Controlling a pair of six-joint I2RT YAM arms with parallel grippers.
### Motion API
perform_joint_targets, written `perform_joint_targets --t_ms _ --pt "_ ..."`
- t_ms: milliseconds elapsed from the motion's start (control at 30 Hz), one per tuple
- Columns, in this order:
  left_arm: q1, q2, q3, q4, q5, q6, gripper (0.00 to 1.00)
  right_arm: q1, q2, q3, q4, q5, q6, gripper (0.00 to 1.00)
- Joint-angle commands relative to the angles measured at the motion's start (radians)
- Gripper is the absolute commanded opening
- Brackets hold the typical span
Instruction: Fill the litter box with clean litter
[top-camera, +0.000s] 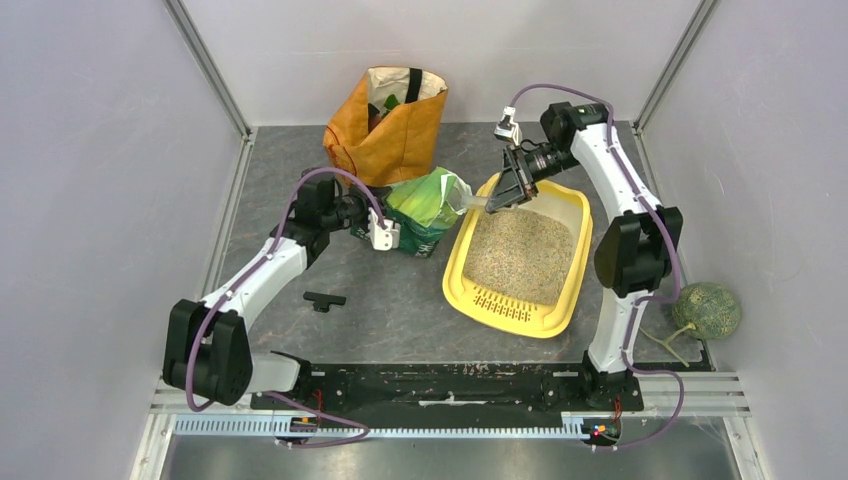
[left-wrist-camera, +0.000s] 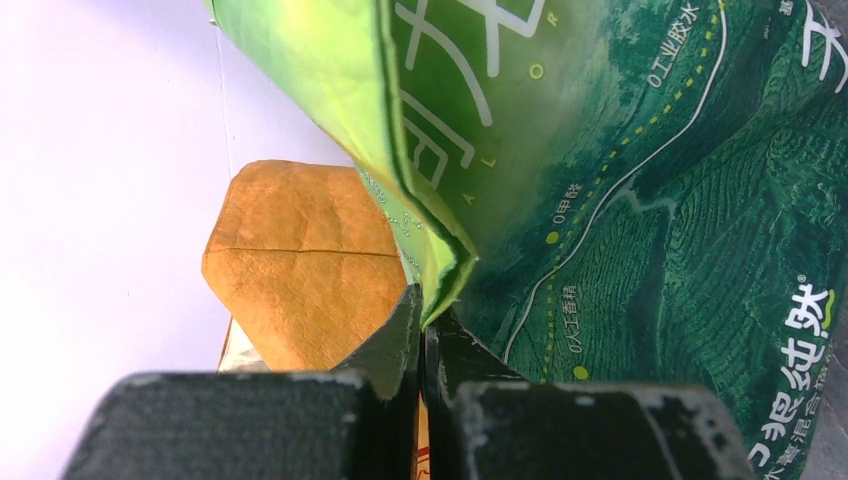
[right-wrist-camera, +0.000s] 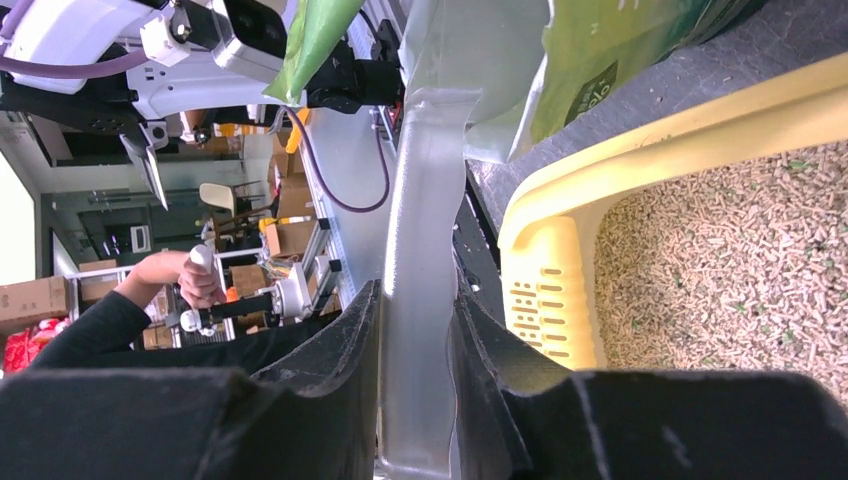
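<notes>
Left claw (left-wrist-camera: 425, 318) is clamped on a folded edge of the green bag (left-wrist-camera: 650, 220), fingers pressed together with the film pinched between them. Right claw (right-wrist-camera: 415, 300) is clamped on the handle of a clear plastic scoop at the mouth of the same green bag; the handle runs up between both fingers.

From above, the green bag spans the gap between the two claws, mouth turned toward the far left corner of the box (top-camera: 510, 312). Whether its base touches the worktop (top-camera: 400, 300) cannot be told.

The box lies flat just right of the green bag, slotted lip toward the arm bases. Litter (top-camera: 520, 255), beige pellets with green flecks, covers the box floor.

An orange bag (top-camera: 395, 135) stands upright behind the green bag. A melon (top-camera: 708, 308) rests beside the right arm. A small black part (top-camera: 323, 299) lies near the left arm.
</notes>
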Motion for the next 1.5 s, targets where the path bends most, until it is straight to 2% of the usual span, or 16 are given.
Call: perform_joint_targets --t_ms 0,300,700,833,933,1033,1267,1467 --pt "0.016 0.01 0.073 0.159 0.023 0.031 0.02 -0.019 -0.089 -0.043 -0.062 -0.099 -0.034 0.0" --pt "0.016 0.054 0.091 0.196 0.046 0.016 0.02 -0.07 -0.145 -0.122 -0.062 -0.124 -0.046 0.0" --pt "0.016 0.08 0.117 0.181 0.058 0.032 0.02 -0.125 -0.194 -0.148 -0.08 -0.12 -0.043 0.0" --pt "0.013 0.07 0.12 0.186 0.081 0.035 0.02 -0.118 -0.207 -0.146 0.061 -0.022 0.166 0.0" --pt "0.012 0.06 0.114 0.186 0.09 0.04 0.02 -0.076 -0.195 -0.091 0.109 0.072 0.26 0.0" --pt "0.012 0.049 0.108 0.186 0.091 0.038 0.02 -0.027 -0.18 -0.042 0.127 0.153 0.3 0.0" --pt "0.009 0.021 0.101 0.183 0.108 0.034 0.02 -0.021 -0.126 0.044 0.159 0.344 0.344 0.0" --pt "0.007 0.004 0.095 0.181 0.116 0.034 0.02 -0.021 -0.081 0.118 0.187 0.421 0.406 0.02"
